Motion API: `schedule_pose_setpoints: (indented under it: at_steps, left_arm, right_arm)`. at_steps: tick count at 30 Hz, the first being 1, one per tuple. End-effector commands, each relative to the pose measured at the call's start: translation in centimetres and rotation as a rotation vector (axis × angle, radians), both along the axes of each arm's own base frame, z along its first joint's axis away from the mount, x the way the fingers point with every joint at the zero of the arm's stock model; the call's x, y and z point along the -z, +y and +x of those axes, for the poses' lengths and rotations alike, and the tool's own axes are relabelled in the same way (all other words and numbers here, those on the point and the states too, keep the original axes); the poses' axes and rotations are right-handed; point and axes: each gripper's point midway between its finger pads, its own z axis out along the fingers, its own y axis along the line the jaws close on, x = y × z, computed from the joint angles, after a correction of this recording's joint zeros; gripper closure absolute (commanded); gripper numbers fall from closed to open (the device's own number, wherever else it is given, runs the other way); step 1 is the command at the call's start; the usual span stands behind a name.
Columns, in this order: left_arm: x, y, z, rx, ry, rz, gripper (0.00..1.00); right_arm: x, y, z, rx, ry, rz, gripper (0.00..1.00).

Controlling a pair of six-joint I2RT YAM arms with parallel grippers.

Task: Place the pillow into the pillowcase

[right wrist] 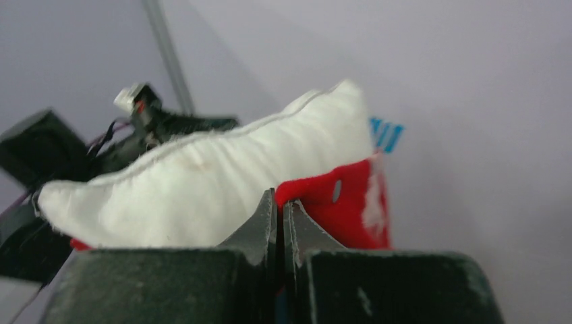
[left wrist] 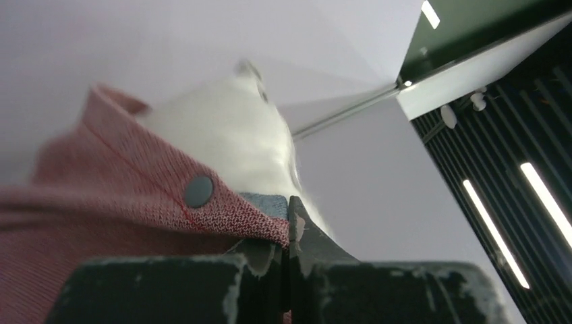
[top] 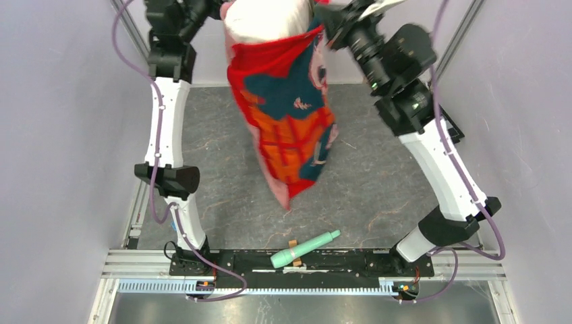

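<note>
The pillowcase (top: 290, 115) hangs in the air between the two raised arms, red-orange with teal cartoon patches, its mouth upward and its lower corner pointing down at the table; whether that corner touches the surface cannot be told. The sack hides most of the pillow (top: 266, 20). Only its white top bulges out of the mouth, and the upper edge of the overhead view cuts that off. How far down inside the pillow reaches is not visible.

From above, the right gripper shows at the upper edge by the red hem, and the left one's fingers are cut off by that edge. The wrist views are soft and blurred, yet they show the left gripper (left wrist: 290, 209) with its jaws pressed together on the pinkish hem of the pillowcase, white stuffing swelling just behind. The right gripper (right wrist: 278, 199) is likewise closed, pinching the red hem, with the pillow's seamed edge arching across above it. A dark round snap (left wrist: 198, 191) sits on the hem near the left fingers. A small blue tag (right wrist: 386, 133) peeks out past the pillow's corner, too blurred to read.

Pale lilac walls (top: 61, 135) enclose the cell on both sides. The table carries a grey marbled mat (top: 378, 175). Along its near edge runs a metal rail (top: 270, 287) bearing the arm bases, and a mint-green tube (top: 305, 248) lies tilted just in front of it. The left wrist view also shows light strips (left wrist: 496, 229) overhead
</note>
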Motion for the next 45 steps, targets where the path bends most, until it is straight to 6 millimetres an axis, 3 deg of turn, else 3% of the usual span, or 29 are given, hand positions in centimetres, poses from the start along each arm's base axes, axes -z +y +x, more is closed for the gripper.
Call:
schedule_pose_setpoints:
  at_steps: [1, 2, 4, 6, 8, 10, 12, 13, 15, 16, 17, 18, 21, 23, 25, 26, 30, 31, 32, 33, 37, 39, 41, 44, 45]
  left_arm:
    - [-5.1, -9.4, -10.9, 0.279, -0.237, 0.036, 0.97]
    - [-5.5, -10.0, -12.1, 0.292, -0.264, 0.035, 0.97]
    - [-8.0, -7.4, -13.0, 0.209, -0.335, 0.027, 0.97]
    - [-9.9, -1.0, -10.6, 0.024, -0.336, -0.026, 0.97]
    - [-10.4, 4.8, -7.6, -0.059, -0.304, -0.164, 0.97]
    - [-9.9, 6.9, -5.4, -0.072, -0.263, -0.244, 0.97]
    - [-9.7, 3.3, -6.0, 0.034, -0.264, -0.222, 0.97]
    - [-8.9, -0.1, -6.8, 0.104, -0.245, -0.178, 0.97]
    - [-8.0, -6.7, -10.5, 0.237, -0.254, -0.096, 0.97]
    - [-7.7, -9.0, -12.1, 0.272, -0.26, -0.067, 0.97]
    - [-7.6, -9.5, -12.6, 0.264, -0.264, -0.053, 0.97]
    - [-7.9, -8.7, -12.4, 0.235, -0.273, -0.055, 0.97]
    - [-9.8, 0.5, -8.4, 0.052, -0.276, -0.149, 0.97]
    - [-10.4, 6.1, -6.4, 0.002, -0.269, -0.25, 0.97]
    - [-10.4, 8.4, -5.5, -0.012, -0.256, -0.298, 0.97]
    - [-10.3, 7.6, -5.7, 0.013, -0.25, -0.295, 0.97]
    - [-9.0, -7.0, -12.3, 0.267, -0.256, -0.132, 0.97]
    - [-8.7, -8.4, -13.2, 0.288, -0.256, -0.106, 0.97]
    - [-8.7, -8.4, -13.2, 0.282, -0.263, -0.101, 0.97]
    - [-9.1, -6.4, -12.2, 0.225, -0.271, -0.108, 0.97]
    - [-10.0, 6.0, -6.4, 0.04, -0.235, -0.262, 0.97]
    - [-10.1, 9.3, -5.2, 0.012, -0.233, -0.309, 0.97]
    - [-10.7, 8.4, -6.0, 0.026, -0.248, -0.301, 0.97]
    - [-10.0, 0.3, -8.5, 0.137, -0.236, -0.217, 0.97]
    - [-9.5, -1.5, -8.9, 0.171, -0.233, -0.192, 0.97]
  right_arm:
    - [-9.1, -13.8, 0.8, 0.307, -0.201, 0.18, 1.0]
    - [-9.1, -15.5, 1.7, 0.335, -0.198, 0.197, 1.0]
    - [-8.6, -16.0, 1.9, 0.313, -0.179, 0.204, 1.0]
    - [-7.5, -13.3, 0.7, 0.187, -0.165, 0.19, 1.0]
    - [-6.6, -10.1, -1.9, 0.116, -0.164, 0.16, 1.0]
    - [-6.6, -8.6, -4.1, 0.1, -0.18, 0.141, 1.0]
    - [-8.1, -10.7, -4.2, 0.197, -0.196, 0.156, 1.0]
    - [-8.7, -12.3, -3.7, 0.272, -0.207, 0.149, 1.0]
    - [-10.4, -15.6, -2.2, 0.329, -0.231, 0.189, 1.0]
    - [-10.7, -16.7, -1.5, 0.342, -0.236, 0.209, 1.0]
    - [-10.6, -17.1, -1.0, 0.344, -0.234, 0.214, 1.0]
    - [-10.4, -16.8, -0.9, 0.322, -0.229, 0.214, 1.0]
    - [-8.4, -12.8, -2.1, 0.136, -0.192, 0.197, 1.0]
    - [-6.9, -10.1, -4.0, 0.083, -0.178, 0.169, 1.0]
    - [-7.0, -9.4, -5.7, 0.059, -0.198, 0.177, 1.0]
    - [-7.5, -10.1, -5.8, 0.086, -0.202, 0.18, 1.0]
    - [-10.0, -15.2, -3.1, 0.277, -0.202, 0.197, 1.0]
    - [-10.3, -16.3, -2.3, 0.279, -0.204, 0.22, 1.0]
    - [-10.4, -16.4, -2.1, 0.27, -0.207, 0.227, 1.0]
    - [-10.1, -15.9, -2.0, 0.239, -0.198, 0.23, 1.0]
    - [-7.4, -10.8, -3.7, 0.034, -0.159, 0.209, 1.0]
    - [-6.1, -8.1, -4.6, -0.007, -0.136, 0.168, 1.0]
    - [-5.3, -7.8, -3.4, 0.022, -0.098, 0.143, 1.0]
    - [-4.4, -8.9, -0.3, 0.079, -0.043, 0.139, 1.0]
    - [-4.0, -9.4, 1.0, 0.077, -0.024, 0.149, 1.0]
